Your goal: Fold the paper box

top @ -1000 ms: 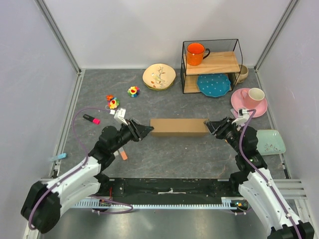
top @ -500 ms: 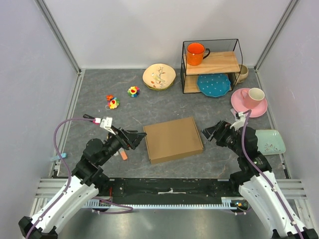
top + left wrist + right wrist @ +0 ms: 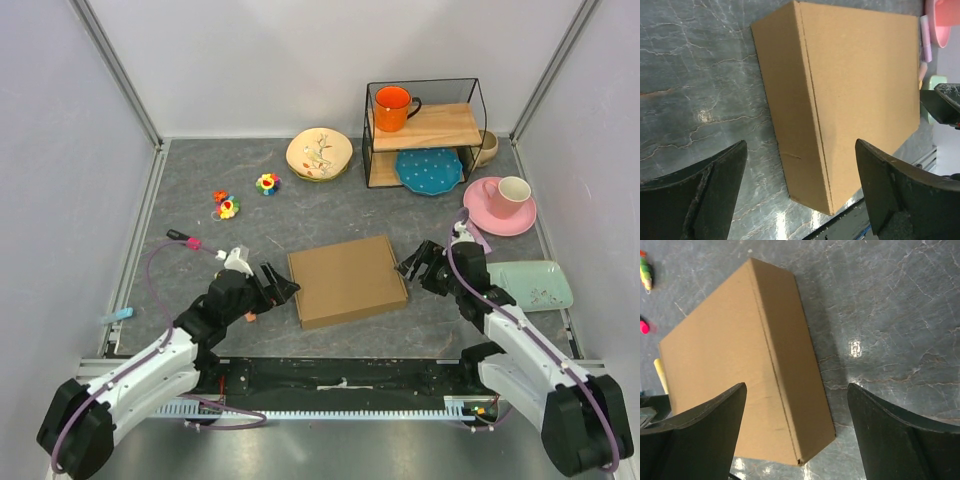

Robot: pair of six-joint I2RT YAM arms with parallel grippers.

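Left end effector (image 3: 281,286): spread wide, empty, just beside the box's left edge.
Right end effector (image 3: 413,266): spread wide, empty, at the right edge; contact unclear.
Paper box (image 3: 347,280): closed, flat on worktop (image 3: 330,210), between both, slightly skewed.
Nearer arm: roughly equal.

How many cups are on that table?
2: an orange mug on the top board of the wire shelf, and a cream cup on the pink plate beside it. The shelf may hide others.
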